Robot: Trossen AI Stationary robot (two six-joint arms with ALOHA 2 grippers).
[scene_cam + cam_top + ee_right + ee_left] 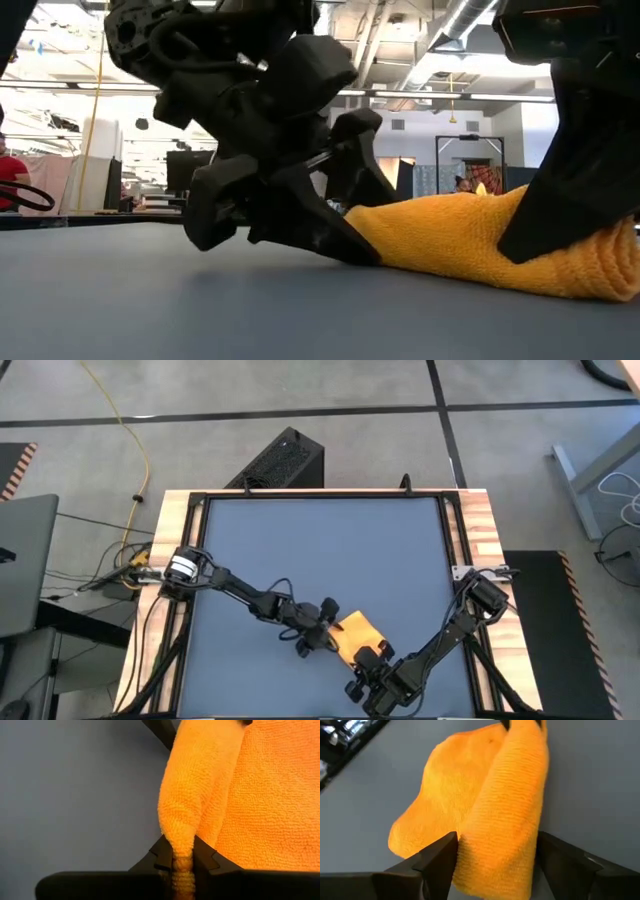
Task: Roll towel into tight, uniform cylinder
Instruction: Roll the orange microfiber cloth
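Note:
The yellow towel (357,632) lies partly rolled on the dark blue tabletop (320,550), near the front edge. Its thick roll (510,810) rests on the table, and a flat part (445,785) spreads out beside it. My left gripper (497,845) is open at the towel's left end, with one finger on each side of the roll. At the towel's near right end, my right gripper (183,855) is shut on the cloth. In the low view the towel (450,235) lies as a low mound between the two arms. My left gripper straddles one end of the roll (495,865), slanting down from the table's left. Whether its fingers (442,850) touch the cloth I cannot tell. My right gripper pinches a narrow bunched ridge of cloth at the roll's end (182,845) between its two fingers, slanting down from the near right. Several layers are gathered there. The towel stays on the table.
A wooden frame (170,560) borders the blue tabletop. Bare blue surface stretches from the towel toward the far edge. A black box (285,460) and cables lie on the floor beyond the table.

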